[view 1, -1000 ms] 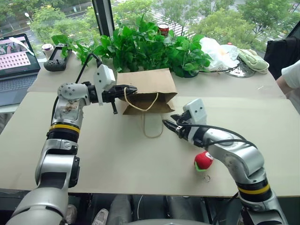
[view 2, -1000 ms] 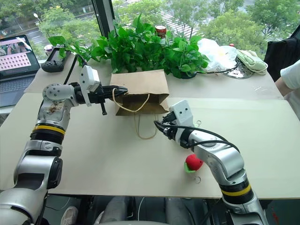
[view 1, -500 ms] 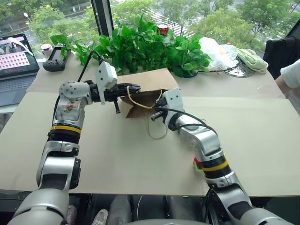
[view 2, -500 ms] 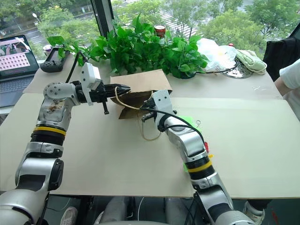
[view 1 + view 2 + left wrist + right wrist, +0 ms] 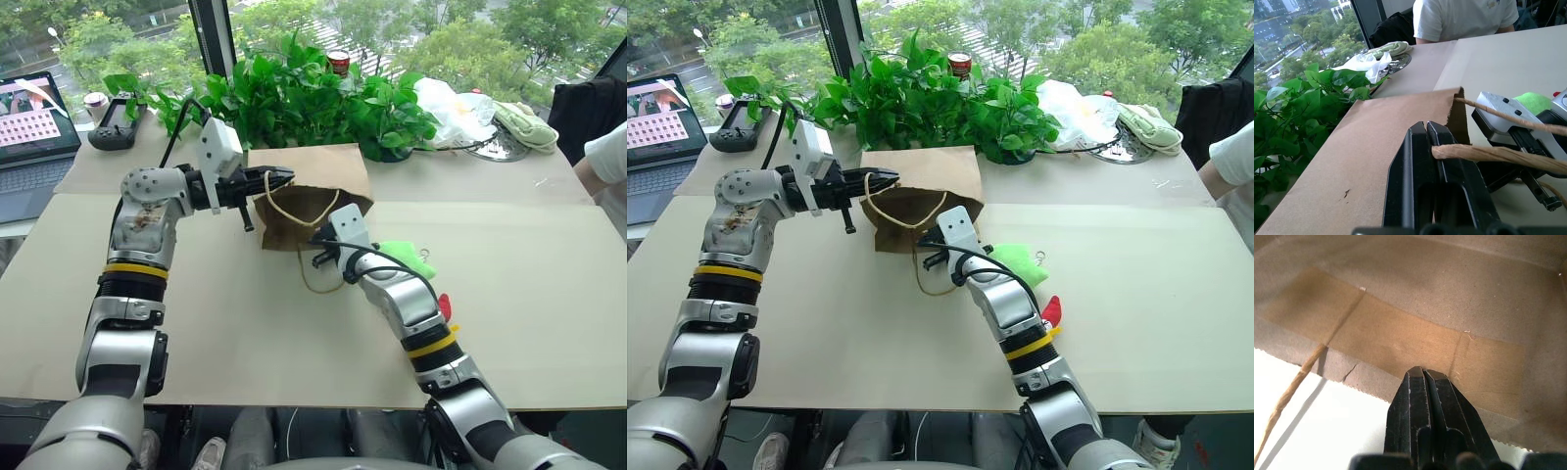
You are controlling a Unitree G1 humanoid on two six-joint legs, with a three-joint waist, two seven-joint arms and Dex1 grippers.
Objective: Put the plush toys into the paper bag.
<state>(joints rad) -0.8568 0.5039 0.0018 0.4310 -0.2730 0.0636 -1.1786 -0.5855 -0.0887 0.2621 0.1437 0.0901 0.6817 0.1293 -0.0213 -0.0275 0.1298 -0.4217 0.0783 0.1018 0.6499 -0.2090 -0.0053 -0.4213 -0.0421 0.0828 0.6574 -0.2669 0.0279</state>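
The left gripper (image 5: pixel 284 177) clamps the upper handle (image 5: pixel 1488 154) of the paper bag (image 5: pixel 318 181), lifting its mouth open. The right gripper (image 5: pixel 1425 377), fingers pressed together and empty, pokes into that mouth. The green toy (image 5: pixel 404 259) lies just right of the bag, the red toy (image 5: pixel 1052 311) beyond it, nearer the robot.

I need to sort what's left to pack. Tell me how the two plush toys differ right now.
Colour: the green toy is bright light green; the red toy is red.
Place: the green toy lies nearer the bag, the red toy nearer the table's front edge.
View: the green toy shows mostly whole, the red toy is largely hidden behind the right arm.
Both lie on the table, outside the bag.
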